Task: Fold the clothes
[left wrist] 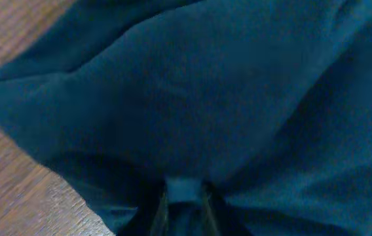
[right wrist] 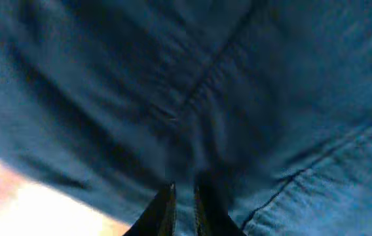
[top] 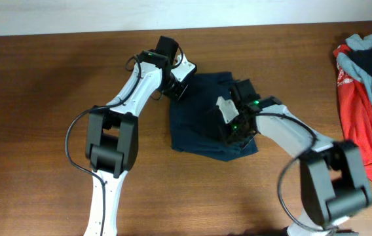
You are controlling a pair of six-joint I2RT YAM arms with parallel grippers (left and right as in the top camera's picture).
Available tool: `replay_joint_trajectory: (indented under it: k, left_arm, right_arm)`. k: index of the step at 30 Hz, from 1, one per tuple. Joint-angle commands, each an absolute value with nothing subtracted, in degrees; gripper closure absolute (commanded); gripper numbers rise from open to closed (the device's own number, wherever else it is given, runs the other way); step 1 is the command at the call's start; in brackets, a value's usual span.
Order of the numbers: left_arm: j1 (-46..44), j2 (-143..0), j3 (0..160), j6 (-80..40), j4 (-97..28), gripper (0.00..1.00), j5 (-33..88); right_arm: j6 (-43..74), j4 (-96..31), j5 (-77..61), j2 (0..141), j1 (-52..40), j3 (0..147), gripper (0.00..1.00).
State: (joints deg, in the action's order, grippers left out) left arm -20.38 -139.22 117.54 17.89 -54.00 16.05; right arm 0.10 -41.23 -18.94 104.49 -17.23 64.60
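Note:
The clothes point(top: 202, 124), a plain dark navy garment, lie bunched at the middle of the wooden table point(top: 42, 98). My left gripper point(top: 175, 88) sits at its far left corner. In the left wrist view the left gripper point(left wrist: 185, 196) is part open over the navy cloth point(left wrist: 186, 98), with bare table to the left. My right gripper point(top: 238, 131) is down on the garment's right part. The right wrist view shows that gripper point(right wrist: 185, 200) still closing at the cloth point(right wrist: 192, 78), near a stitched seam point(right wrist: 317, 160).
A pile of other garments lies at the table's right edge: a red one with white print point(top: 359, 111), a light grey-blue one point(top: 369, 56) and a dark one. The table's back edge runs along the white wall at the top.

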Motion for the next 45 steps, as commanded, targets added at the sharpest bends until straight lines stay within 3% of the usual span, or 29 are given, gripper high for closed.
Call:
replay_joint_trajectory:
  k: [1,5,11,14,18,23,26,31,36,41,45]
  left_arm:
    - [-20.05,-140.77,117.45,18.90,-56.29,0.88,15.55]
    - [-19.68,-140.77,117.47,13.32,-62.13,0.91,8.69]
    - [-19.00,-140.70,117.47,9.39,-70.17,0.92,8.78]
    - [-19.11,-140.66,117.47,7.33,-73.08,0.93,9.21]
    - [-19.11,-140.64,117.47,7.09,-74.24,0.94,9.65]
    - [-19.09,-136.81,117.54,7.11,-73.71,0.98,9.67]
    - [-19.40,-131.31,117.54,7.14,-69.95,0.92,9.67]
    - [-20.21,-129.80,117.38,9.96,-61.84,0.80,15.75]
    - [-20.97,-132.35,117.19,12.14,-56.14,0.80,21.61]
    - [-22.87,-137.38,117.19,13.85,-54.65,0.79,23.31]
    - [-22.87,-142.65,117.16,13.78,-55.18,0.80,23.16]
  right_arm:
    - [10.11,-43.13,-6.46,109.25,-17.17,64.38,0.90]
    - [24.12,-48.29,13.39,110.08,-17.17,64.47,0.94]
    - [27.94,-48.23,21.85,109.97,-15.62,66.46,0.94]
    - [25.12,-50.26,15.57,109.36,-14.79,70.24,0.95]
    - [9.61,-51.09,-6.46,105.49,-14.83,74.61,0.94]
    - [8.38,-51.75,-9.63,98.65,-15.00,75.09,0.94]
    - [6.20,-54.37,-18.44,96.14,-15.03,75.07,0.93]
    - [6.22,-56.80,-20.64,96.84,-15.03,73.28,0.93]
    - [6.11,-52.82,-21.28,96.90,-15.03,66.92,0.91]
    - [-5.67,-41.98,-28.69,96.90,-15.03,60.01,0.83]
    - [-5.85,-41.10,-26.17,96.90,-14.96,55.99,0.82]
